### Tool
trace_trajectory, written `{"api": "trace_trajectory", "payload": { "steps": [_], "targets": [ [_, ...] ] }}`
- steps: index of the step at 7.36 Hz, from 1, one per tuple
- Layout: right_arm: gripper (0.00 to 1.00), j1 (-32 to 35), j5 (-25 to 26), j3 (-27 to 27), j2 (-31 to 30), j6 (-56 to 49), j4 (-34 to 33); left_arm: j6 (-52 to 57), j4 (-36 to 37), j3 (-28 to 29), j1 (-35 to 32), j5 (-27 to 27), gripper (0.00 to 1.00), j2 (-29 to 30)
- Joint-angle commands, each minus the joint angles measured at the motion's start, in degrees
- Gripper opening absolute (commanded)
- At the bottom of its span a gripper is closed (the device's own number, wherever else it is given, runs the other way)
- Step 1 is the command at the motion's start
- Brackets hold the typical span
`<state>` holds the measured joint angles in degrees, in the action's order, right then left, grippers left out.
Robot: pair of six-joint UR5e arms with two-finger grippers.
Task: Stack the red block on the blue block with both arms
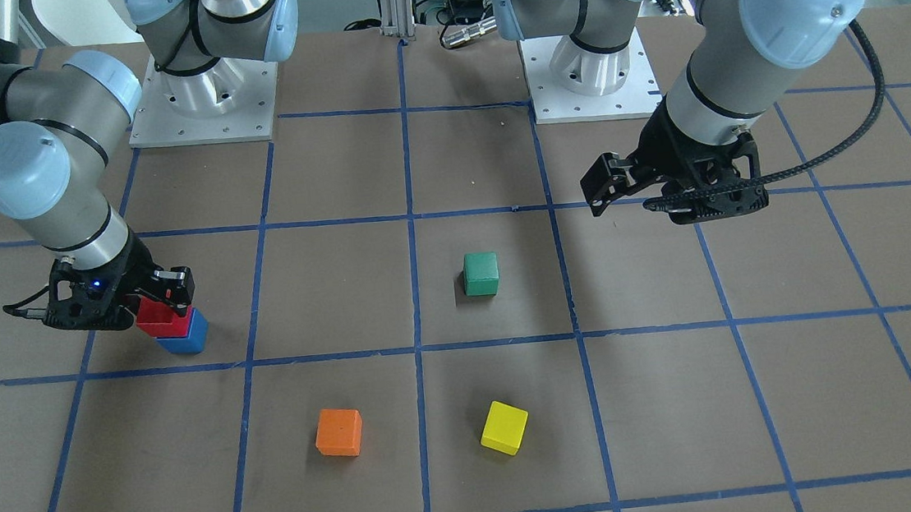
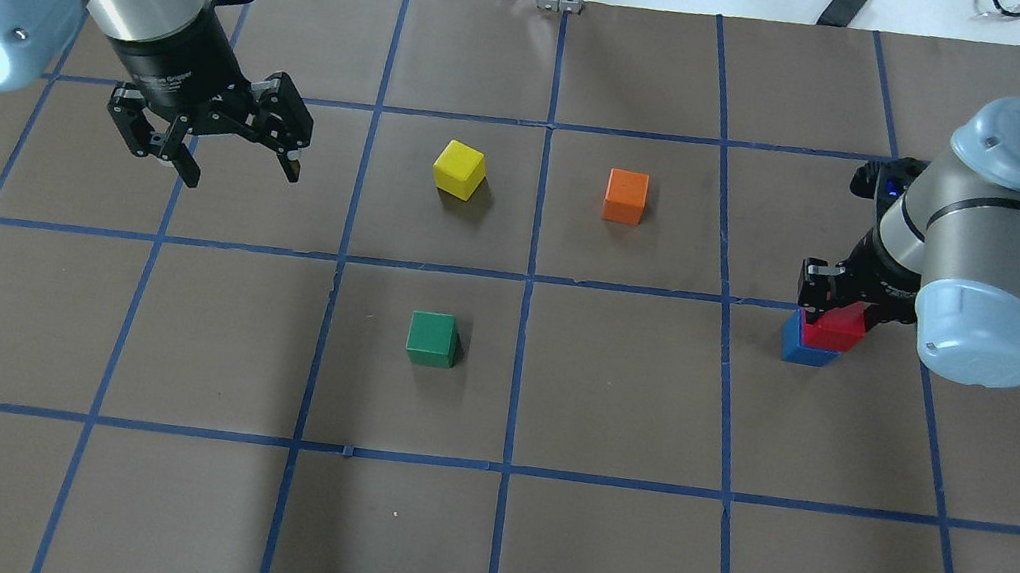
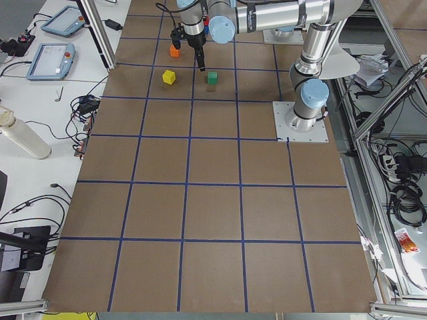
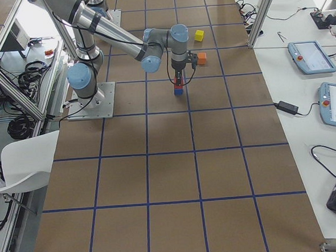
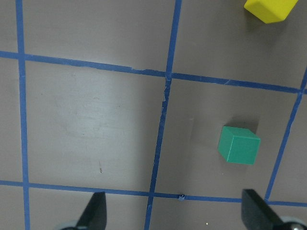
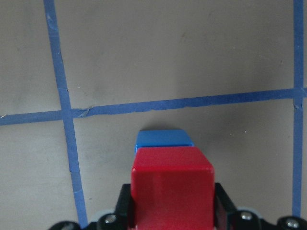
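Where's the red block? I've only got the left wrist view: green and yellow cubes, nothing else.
Observer: In the right gripper, jaws opening around it.
Operator: Over the blue one yet?
Observer: Yes. The red block looks to sit on the blue block, offset to one side rather than flush.
Operator: Anything crowding the stack?
Observer: No. The orange block, the nearest, lies well apart in another grid cell.

A green cube (image 2: pixel 432 339) sits on the brown, blue-taped table (image 2: pixel 590 561) nearer the robot than the left gripper (image 2: pixel 239 173), a yellow cube (image 2: pixel 459 168) lies beside that gripper toward the right gripper (image 2: pixel 836 310), and an orange cube (image 2: pixel 626 196) lies farther along, well apart from both.
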<state>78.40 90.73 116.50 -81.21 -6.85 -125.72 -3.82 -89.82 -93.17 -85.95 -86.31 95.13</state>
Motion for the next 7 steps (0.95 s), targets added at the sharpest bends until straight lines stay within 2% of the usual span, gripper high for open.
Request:
{"api": "trace_trajectory", "payload": {
  "steps": [1, 3, 4, 5, 7],
  "targets": [
    [0.98, 0.0, 0.0, 0.0, 0.3, 0.0, -0.1, 0.0, -0.1, -0.1, 0.0, 0.0, 1.0, 0.0],
    [1.0, 0.2, 0.0, -2.1, -0.3, 0.1, 0.2, 0.0, 0.0, 0.0, 0.0, 0.0, 1.0, 0.0],
    [1.0, 1.4, 0.3, -6.7, -0.4, 0.1, 2.4, 0.0, 0.0, 0.1, 0.0, 0.0, 1.0, 0.1],
    [1.0, 2.8, 0.2, -13.6, 0.2, 0.3, 11.1, 0.0, 0.0, 0.0, 0.0, 0.0, 1.0, 0.1],
    [1.0, 4.4, -0.1, -23.7, 1.7, 2.5, 21.9, 0.0, -0.1, 0.4, 0.0, -0.2, 1.0, -0.5]
  ]
}}
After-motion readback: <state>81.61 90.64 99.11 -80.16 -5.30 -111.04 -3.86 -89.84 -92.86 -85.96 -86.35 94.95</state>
